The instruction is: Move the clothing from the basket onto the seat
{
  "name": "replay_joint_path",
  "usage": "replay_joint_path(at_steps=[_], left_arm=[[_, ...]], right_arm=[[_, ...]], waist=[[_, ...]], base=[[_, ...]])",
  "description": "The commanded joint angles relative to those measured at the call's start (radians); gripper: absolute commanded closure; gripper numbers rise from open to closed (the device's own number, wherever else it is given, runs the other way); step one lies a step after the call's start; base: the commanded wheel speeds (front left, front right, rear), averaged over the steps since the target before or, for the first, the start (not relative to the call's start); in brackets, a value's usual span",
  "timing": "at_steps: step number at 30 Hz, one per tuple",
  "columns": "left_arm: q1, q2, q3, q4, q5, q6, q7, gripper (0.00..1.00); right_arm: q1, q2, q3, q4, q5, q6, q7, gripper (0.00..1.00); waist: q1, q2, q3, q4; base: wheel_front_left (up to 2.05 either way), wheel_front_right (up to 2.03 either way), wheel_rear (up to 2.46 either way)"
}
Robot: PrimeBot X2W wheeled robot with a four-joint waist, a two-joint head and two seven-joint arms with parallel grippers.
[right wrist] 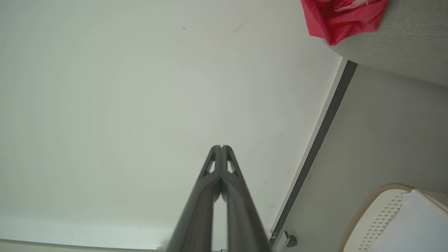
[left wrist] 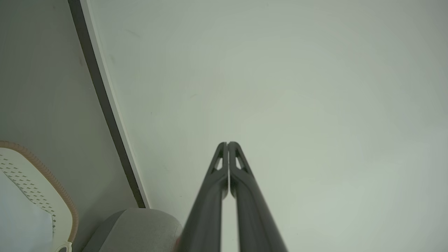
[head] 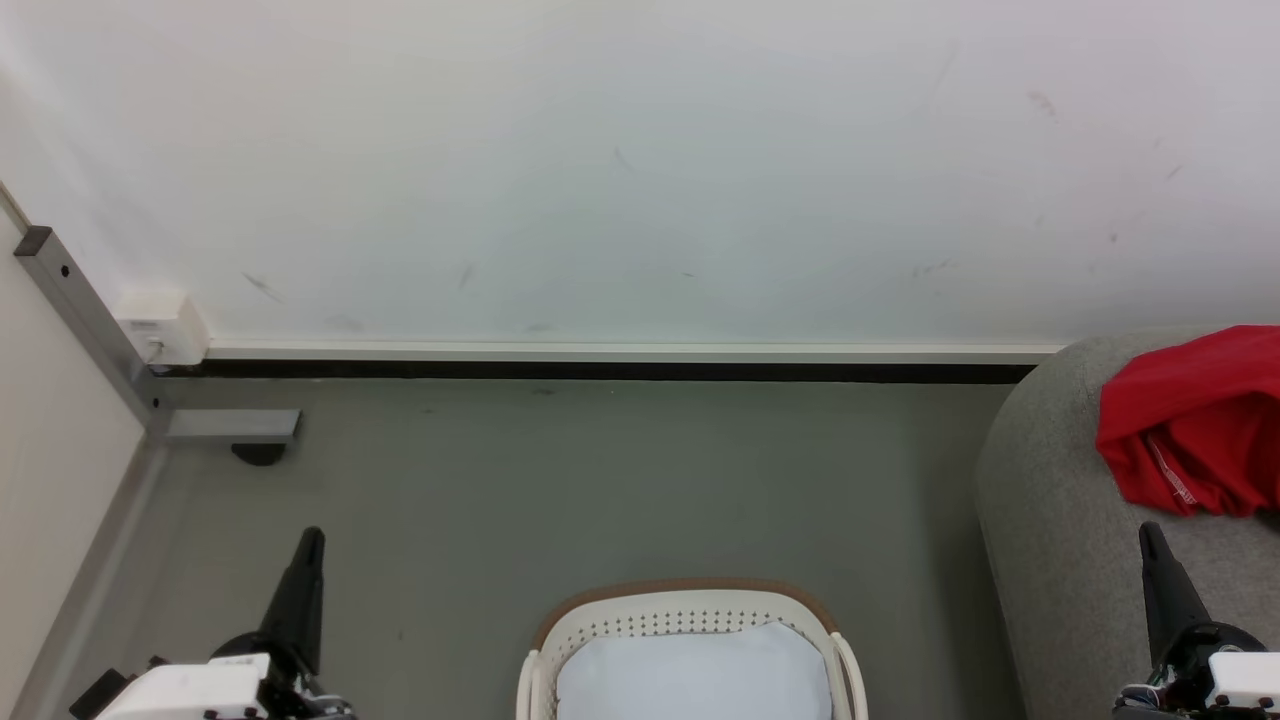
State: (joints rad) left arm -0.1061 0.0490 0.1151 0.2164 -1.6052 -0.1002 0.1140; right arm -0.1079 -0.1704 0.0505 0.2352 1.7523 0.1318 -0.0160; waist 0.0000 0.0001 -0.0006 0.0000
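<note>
Red clothing (head: 1195, 420) lies bunched on the grey seat (head: 1060, 520) at the right; a corner of the clothing (right wrist: 341, 17) shows on the seat (right wrist: 406, 42) in the right wrist view. The white basket (head: 690, 625) with a tan rim stands on the floor at bottom centre, its pale inside bare of red fabric. My left gripper (head: 310, 540) is shut at the lower left, left of the basket (left wrist: 42, 189). My right gripper (head: 1150, 535) is shut at the lower right, over the seat's front. Both grippers (left wrist: 227, 143) (right wrist: 220, 147) point at the white wall and hold nothing.
A white wall (head: 620, 170) with a dark baseboard (head: 600, 370) runs across the back. A grey metal frame (head: 150, 400) and a white box (head: 165, 325) stand at the left. Grey floor (head: 600, 480) lies between basket and wall.
</note>
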Motion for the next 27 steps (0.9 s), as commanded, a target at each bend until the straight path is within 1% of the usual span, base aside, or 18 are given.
replay_joint_path(at_steps=[1,27], left_arm=[[-0.009,0.002,0.003,-0.004,-0.012,0.003,0.004,1.00],[-0.009,0.002,0.003,-0.004,-0.012,0.003,0.004,1.00]], right_arm=[[-0.009,-0.008,-0.001,0.002,0.006,-0.002,-0.002,1.00],[-0.009,-0.011,0.004,0.000,0.011,-0.002,-0.006,1.00]], waist=[[0.0000,-0.0001,0.000,0.000],[0.0000,-0.0001,0.000,0.000]], base=[[0.00,0.00,0.00],[0.00,0.00,0.00]])
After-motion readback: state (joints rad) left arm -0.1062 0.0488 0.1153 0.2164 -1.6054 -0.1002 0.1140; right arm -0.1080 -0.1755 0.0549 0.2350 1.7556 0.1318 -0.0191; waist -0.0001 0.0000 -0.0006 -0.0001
